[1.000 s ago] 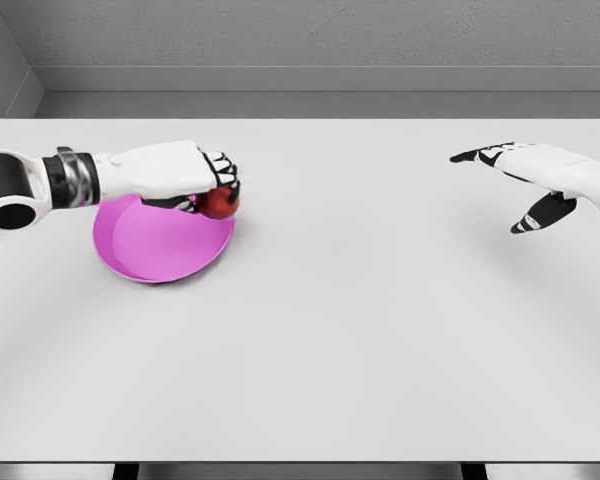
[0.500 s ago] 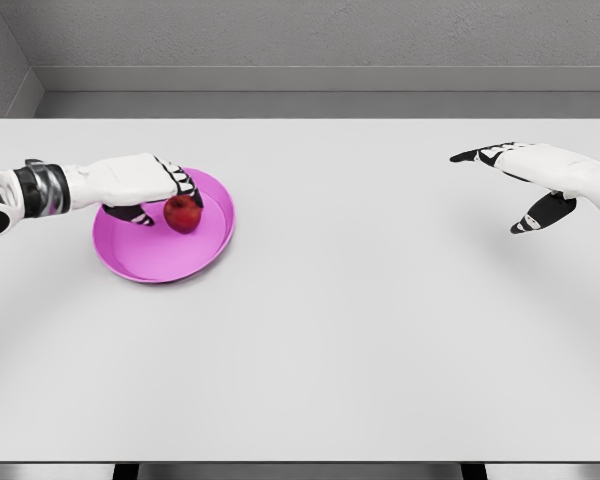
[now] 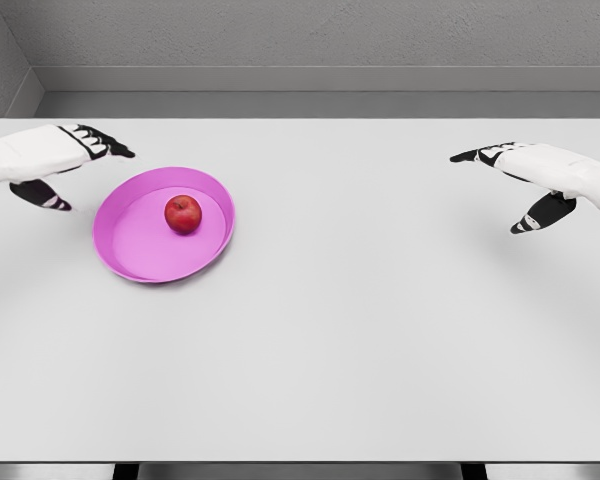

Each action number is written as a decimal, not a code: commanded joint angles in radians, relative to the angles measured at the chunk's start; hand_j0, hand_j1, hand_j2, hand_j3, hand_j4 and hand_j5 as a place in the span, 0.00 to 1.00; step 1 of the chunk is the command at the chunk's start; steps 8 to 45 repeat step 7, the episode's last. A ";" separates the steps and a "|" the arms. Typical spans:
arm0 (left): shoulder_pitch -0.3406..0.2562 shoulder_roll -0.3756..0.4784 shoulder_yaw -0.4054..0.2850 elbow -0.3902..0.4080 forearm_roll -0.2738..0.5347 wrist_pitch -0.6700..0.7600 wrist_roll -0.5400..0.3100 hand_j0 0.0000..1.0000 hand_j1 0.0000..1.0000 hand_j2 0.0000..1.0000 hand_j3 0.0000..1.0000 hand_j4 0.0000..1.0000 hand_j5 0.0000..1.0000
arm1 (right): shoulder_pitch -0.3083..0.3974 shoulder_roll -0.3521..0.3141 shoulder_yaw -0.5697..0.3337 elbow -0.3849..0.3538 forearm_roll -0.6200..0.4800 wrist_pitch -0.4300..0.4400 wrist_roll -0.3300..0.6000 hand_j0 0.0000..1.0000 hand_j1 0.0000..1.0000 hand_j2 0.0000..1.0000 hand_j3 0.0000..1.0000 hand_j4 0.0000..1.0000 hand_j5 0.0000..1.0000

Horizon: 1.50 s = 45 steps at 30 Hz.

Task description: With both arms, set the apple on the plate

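A red apple (image 3: 183, 213) rests upright inside the magenta plate (image 3: 140, 255) on the left half of the white table. My left hand (image 3: 78, 172) hovers open to the left of the plate, fingers spread, apart from the apple and holding nothing. Far to the right, my right hand (image 3: 498, 188) hangs open above the table with nothing in it, its fingers pointing left.
The white table (image 3: 360, 320) spans the whole view, with its front edge near the bottom. A grey wall runs along the back.
The left hand carried the apple over the plate, let it go there and drew back to the left with its fingers spread. The right arm has not moved.
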<state>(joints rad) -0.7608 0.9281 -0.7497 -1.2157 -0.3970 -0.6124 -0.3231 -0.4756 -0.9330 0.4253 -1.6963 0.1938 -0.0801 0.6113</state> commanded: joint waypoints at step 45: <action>0.001 0.011 0.020 0.001 0.012 0.002 -0.001 1.00 1.00 1.00 1.00 1.00 1.00 | 0.000 -0.001 0.000 -0.002 -0.002 0.000 0.000 1.00 1.00 1.00 1.00 1.00 1.00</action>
